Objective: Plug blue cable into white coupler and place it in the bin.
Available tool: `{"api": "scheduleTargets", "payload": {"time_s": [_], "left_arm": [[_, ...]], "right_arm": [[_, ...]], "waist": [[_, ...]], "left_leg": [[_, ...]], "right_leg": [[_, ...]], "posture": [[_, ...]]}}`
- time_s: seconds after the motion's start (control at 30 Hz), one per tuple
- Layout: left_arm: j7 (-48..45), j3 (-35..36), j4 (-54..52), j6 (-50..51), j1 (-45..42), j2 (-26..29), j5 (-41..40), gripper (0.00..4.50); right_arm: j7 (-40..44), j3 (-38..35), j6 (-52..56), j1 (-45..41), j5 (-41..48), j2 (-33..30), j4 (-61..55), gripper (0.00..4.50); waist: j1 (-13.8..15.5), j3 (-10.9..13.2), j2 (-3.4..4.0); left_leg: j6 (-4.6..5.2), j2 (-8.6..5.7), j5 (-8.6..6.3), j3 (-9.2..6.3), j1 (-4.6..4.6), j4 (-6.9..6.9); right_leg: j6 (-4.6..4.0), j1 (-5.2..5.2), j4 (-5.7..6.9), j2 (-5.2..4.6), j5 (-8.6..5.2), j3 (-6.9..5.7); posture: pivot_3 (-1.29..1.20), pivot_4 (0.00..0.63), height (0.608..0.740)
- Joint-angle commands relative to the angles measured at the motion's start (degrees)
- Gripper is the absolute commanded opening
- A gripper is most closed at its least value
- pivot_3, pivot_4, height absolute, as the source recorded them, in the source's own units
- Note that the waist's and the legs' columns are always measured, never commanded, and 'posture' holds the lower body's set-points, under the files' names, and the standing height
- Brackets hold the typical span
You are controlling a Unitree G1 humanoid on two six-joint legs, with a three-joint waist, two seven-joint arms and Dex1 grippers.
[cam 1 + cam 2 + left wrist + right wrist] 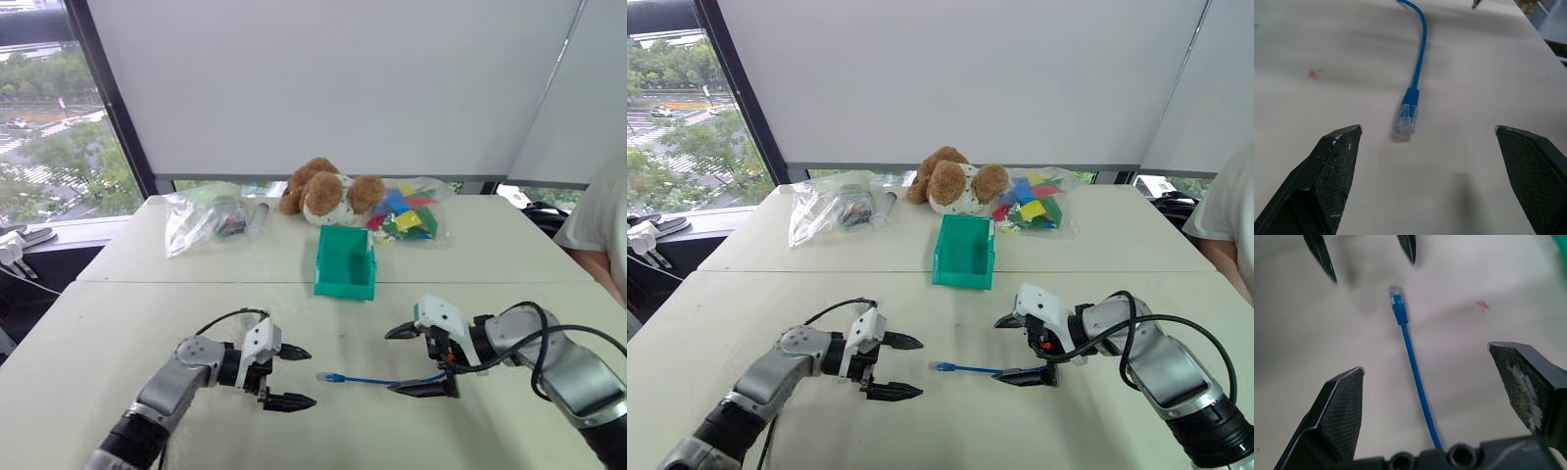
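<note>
Your thin bright blue cable (367,379) lay flat on the pale tabletop (294,323), on the near side of the small teal-green plastic bin (345,261) and well apart from it, clear plug end (1406,116) pointing at your left gripper (284,377). Both grippers had their fingers spread wide and neither held anything. The left gripper sat just beside the plug, not touching it; the right gripper (419,360) straddled the cable's other end, lower finger close to the cord, contact unclear. Main risk as I judged it: the cable was loose and light, so a finger dragging across the table could have pushed the plug aside or spun it instead of pinching it. A flat, thin cord was also easy to close over and miss entirely. If you had grabbed the clear plug itself, you could have covered the tip or pressed the latch and left nothing free to insert. I couldn't pick out a white coupler anywhere, so the mate had no visible target; it may have been hidden or too small to tell. Beyond the bin sat a brown teddy bear (328,192), a clear bag of coloured blocks (407,213) and another clear plastic bag (201,215); a high carry past the bin's low front lip risked overshooting into them.
</note>
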Motion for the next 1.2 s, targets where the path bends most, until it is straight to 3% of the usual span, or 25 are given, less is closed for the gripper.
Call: {"api": "scheduleTargets", "payload": {"time_s": [0.03, 0.53, 0.63, 0.87, 1.03, 1.2], "left_arm": [[-1.49, -0.82, 3.73, -4.02, -2.27, -1.5, 2.08, 4.5], [0.26, -2.31, 13.78, -13.16, -5.58, -7.29, 8.87, 4.5], [0.22, -2.6, 13.97, -13.58, -5.24, -7.69, 9.45, 3.66], [0.29, -2.97, 13.42, -13.32, -3.76, -8.2, 9.75, 0.14], [0.4, -2.7, 10.72, -13.6, -1.98, -7.88, 9.38, 0.03], [4.86, 1.62, 7.44, -15.28, -1.68, -8.89, 7.18, 0.03]], "right_arm": [[-1.73, -2.19, 2.07, 0.67, 1.94, -0.6, -3.88, 4.44], [-6.62, -2.3, 4.94, 2.98, 3.71, -0.52, -8.02, 4.44], [-7.17, -2.2, 4.9, 3.24, 3.87, -0.66, -8.23, 4.49], [-7.91, -2.22, 4.79, 4.02, 4.03, -1.12, -8.79, 4.49], [-8.67, -3.43, 5.89, 5.01, 5.62, -0.84, -9.49, 4.49], [-12.76, -9.44, 14.61, 6.2, 16.37, 4.58, -11.63, 4.49]], "waist": [[-0.04, 0.0, 0.0], [1.22, -0.01, -0.01], [1.19, -0.01, -0.01], [1.13, -0.01, -0.01], [1.11, -0.02, 0.0], [1.13, -0.01, -0.01]], "left_leg": [[0.0, 0.0, 0.0, 0.0, -0.03, 0.0], [0.01, -0.02, 0.0, 0.0, -0.08, 0.1], [0.01, -0.03, 0.0, 0.0, -0.08, 0.13], [0.01, -0.02, 0.0, -0.01, -0.07, 0.1], [0.01, -0.03, 0.0, -0.01, -0.06, 0.1], [0.01, -0.02, 0.0, -0.04, -0.06, 0.1]], "right_leg": [[0.0, -0.03, 0.01, 0.0, 0.0, 0.0], [0.03, -0.02, 0.02, 0.03, 0.02, -0.02], [0.03, 0.01, 0.01, 0.02, 0.02, -0.03], [0.06, 0.0, 0.01, 0.07, 0.03, -0.05], [0.06, 0.01, 0.01, 0.07, 0.03, -0.05], [0.06, 0.02, 0.02, 0.06, 0.03, -0.05]], "posture": [[0.0, 0.15, 0.74], [0.0, 0.15, 0.74], [0.0, 0.15, 0.74], [0.0, 0.15, 0.74], [0.0, 0.15, 0.74], [0.0, 0.15, 0.74]]}}
